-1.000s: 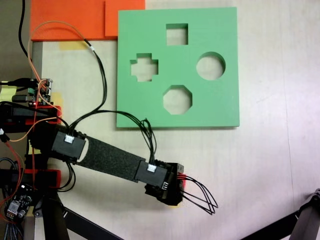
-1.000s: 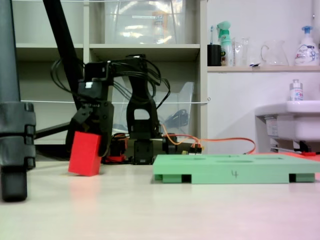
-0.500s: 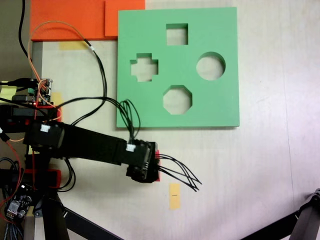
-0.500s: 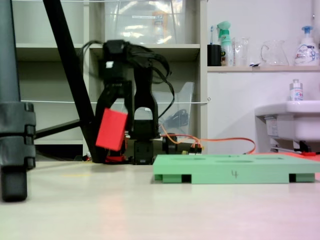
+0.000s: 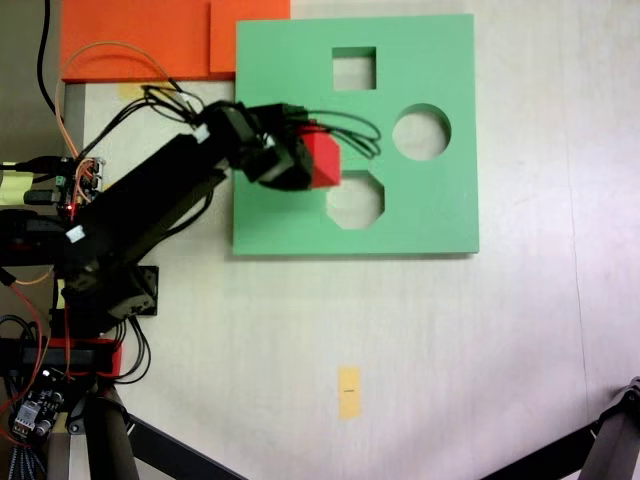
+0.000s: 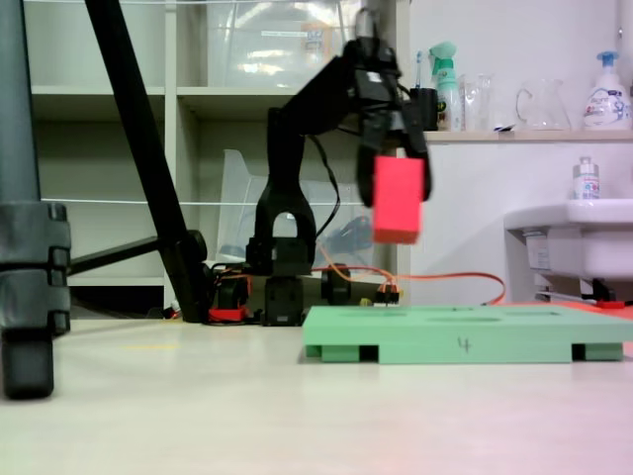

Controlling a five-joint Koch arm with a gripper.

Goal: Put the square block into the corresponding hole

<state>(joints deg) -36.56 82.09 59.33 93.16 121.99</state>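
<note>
Red square block (image 5: 322, 161) is up in the air, held tight in the tool (image 5: 296, 160) at the end of the black arm (image 5: 150, 205). In the low fixed view the block (image 6: 399, 199) hangs well above the green foam board (image 6: 465, 332), not touching it. From above, the block sits over the board (image 5: 440, 210), between the cross-shaped cutout (image 5: 270, 132), which the arm partly hides, and the octagonal cutout (image 5: 358, 203). The square hole (image 5: 354, 68) is farther up the board in that view, apart from the block, with nothing in it. A round cutout (image 5: 421, 132) lies to the right. Two flat orange slabs (image 5: 140, 35) lie at the top left corner of the worktop (image 5: 520, 330). A small yellow tape mark (image 5: 348, 391) is stuck on the worktop below the board.
</note>
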